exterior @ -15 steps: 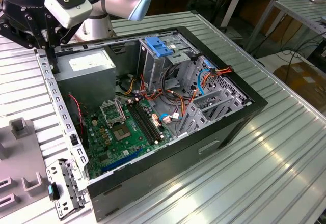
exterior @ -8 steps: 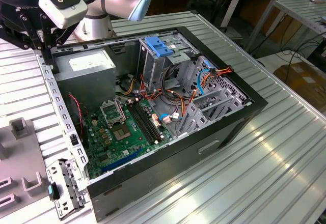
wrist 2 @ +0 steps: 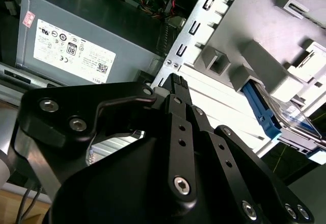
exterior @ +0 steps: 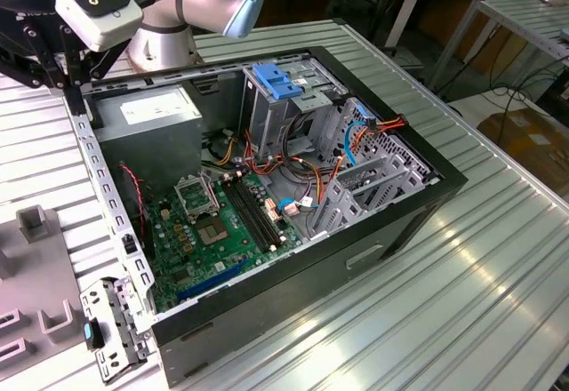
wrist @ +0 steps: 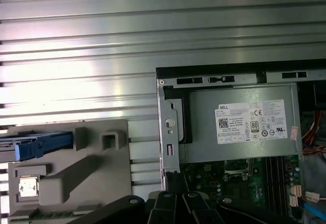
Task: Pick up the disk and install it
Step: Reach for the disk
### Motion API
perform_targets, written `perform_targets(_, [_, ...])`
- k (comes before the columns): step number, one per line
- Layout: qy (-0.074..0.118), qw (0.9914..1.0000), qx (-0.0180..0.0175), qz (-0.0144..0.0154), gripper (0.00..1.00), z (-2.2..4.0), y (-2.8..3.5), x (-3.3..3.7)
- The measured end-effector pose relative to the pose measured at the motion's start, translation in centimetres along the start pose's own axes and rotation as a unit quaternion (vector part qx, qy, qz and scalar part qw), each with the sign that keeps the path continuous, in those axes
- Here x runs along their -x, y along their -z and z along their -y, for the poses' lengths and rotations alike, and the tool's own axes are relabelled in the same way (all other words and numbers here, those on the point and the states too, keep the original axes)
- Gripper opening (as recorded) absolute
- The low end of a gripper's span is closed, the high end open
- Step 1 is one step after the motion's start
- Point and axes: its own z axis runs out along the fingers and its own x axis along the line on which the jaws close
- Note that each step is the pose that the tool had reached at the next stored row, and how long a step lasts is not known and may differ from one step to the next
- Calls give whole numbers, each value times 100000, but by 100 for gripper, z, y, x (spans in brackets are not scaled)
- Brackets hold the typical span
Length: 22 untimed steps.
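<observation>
One wide desk of ribbed, brushed aluminium [exterior: 498, 302] carries everything I am working over. On it lies the open black steel tower case [exterior: 400, 222], taking up the middle of the exterior view, with a green circuit board [exterior: 213, 231] on its floor and a grey sheet-metal drive cage [exterior: 293, 98] at upper centre. A boxy grey power supply with a white label [exterior: 147, 115] sits in the upper left corner of the case. Outside the case, at the lower left of that frame, is a matte grey moulded fixture with square blocks and slots [exterior: 40, 267].

In the second wrist view the black jointed metal pincer [wrist 2: 177, 81] hangs over the case edge near the power supply. Its ribbed pads look pressed together with nothing between them, so I read it as closed and empty.

The flat silver hard disk in its blue plastic carrier [wrist 2: 285, 114] rests in the fixture [wrist 2: 254, 56] between the blocks, well apart from the pincer.

I judge this to be the reach for the disk. To do it well I would square the pads to the carrier's flat sides and grip the blue plastic, since the glossy metal face looks slippery and the blocks stand close on either side.
</observation>
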Motion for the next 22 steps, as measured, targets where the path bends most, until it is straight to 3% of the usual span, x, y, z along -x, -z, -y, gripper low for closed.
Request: perform_targets(22, [0,100000,2,5,11,18,6,-235])
